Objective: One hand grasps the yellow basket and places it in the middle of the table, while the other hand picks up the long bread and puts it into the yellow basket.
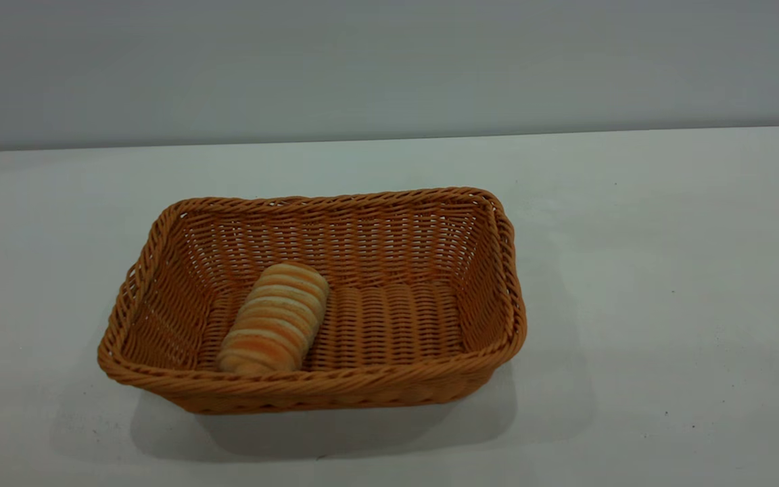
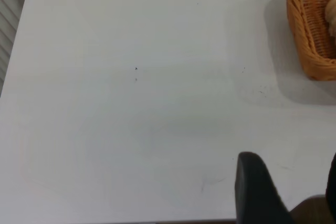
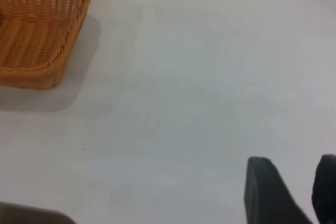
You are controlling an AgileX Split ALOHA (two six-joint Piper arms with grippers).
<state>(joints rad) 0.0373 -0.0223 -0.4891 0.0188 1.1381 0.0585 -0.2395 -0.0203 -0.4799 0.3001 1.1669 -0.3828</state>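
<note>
The left tool (image 2: 286, 187) shows only in the left wrist view. Two black fingers (image 2: 254, 190) stick up with a wide gap between them, so the tool is released and holds nothing. It hangs over bare white counter (image 2: 131, 103), well apart from the yellow basket (image 2: 310, 35). Only one corner of the basket shows there, with a pale bit of the long bread (image 2: 332, 11) peeking out at the edge.

The right tool (image 3: 291, 192) shows only in the right wrist view. Its two black fingers (image 3: 265, 190) are spread too, with white counter (image 3: 210, 77) showing between them. It is also released and grips nothing. The yellow basket (image 3: 39, 30) sits well apart from it. That view shows an end of the basket, and the bread cannot be seen in it.

The exterior view shows no arm and no tool. It shows the whole yellow basket (image 1: 389, 203) instead. The basket stands flat on the counter (image 1: 667, 270), a little left of the middle. The long bread (image 1: 273, 318) lies inside it, on the woven floor at the left side. One end of the bread points to the near rim and the other end points to the far wall. The right part of the basket floor is bare.
</note>
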